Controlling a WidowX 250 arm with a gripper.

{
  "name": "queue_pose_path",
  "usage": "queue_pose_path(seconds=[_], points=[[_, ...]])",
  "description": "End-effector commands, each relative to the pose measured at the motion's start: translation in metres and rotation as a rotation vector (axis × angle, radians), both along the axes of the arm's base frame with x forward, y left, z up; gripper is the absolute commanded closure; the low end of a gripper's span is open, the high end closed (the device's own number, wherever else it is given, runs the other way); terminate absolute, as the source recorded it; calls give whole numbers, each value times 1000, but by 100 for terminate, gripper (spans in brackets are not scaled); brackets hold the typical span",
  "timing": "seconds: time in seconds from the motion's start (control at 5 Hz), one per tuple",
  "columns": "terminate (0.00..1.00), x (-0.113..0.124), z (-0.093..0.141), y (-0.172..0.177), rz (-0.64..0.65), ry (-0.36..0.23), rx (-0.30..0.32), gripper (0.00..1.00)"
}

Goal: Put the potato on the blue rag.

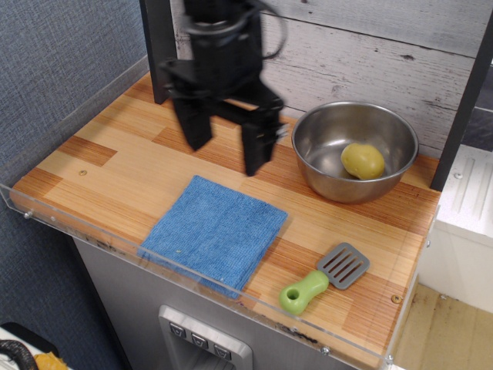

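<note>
The pale yellow potato (363,160) lies inside the steel bowl (323,132) at the back right of the wooden counter. The blue rag (214,233) lies flat near the front edge, left of centre. My black gripper (228,154) hangs above the counter behind the rag and left of the bowl. Its two fingers point down, spread apart, with nothing between them. The gripper looks motion-blurred.
A grey spatula with a green handle (322,278) lies at the front right. A clear plastic lip (192,276) runs along the counter's front and right edges. A dark post (462,100) stands right of the bowl.
</note>
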State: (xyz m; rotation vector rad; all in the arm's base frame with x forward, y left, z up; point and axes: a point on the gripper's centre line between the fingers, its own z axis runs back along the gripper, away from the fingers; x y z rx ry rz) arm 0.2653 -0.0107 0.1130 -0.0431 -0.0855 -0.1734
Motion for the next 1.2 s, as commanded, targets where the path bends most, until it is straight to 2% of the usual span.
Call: queue_pose_path(seconds=[0.0,0.2,0.4,0.8,1.0], points=[[0,65,10,-24,-37,-66,-83,0],[0,83,9,-34,-27,-105,-111,0],[0,94,-2,-49,-44,-100,-109,0],[0,99,-33,-63,-59,-82,-54,0],[0,103,-54,-57,-46,-70,-12,0]])
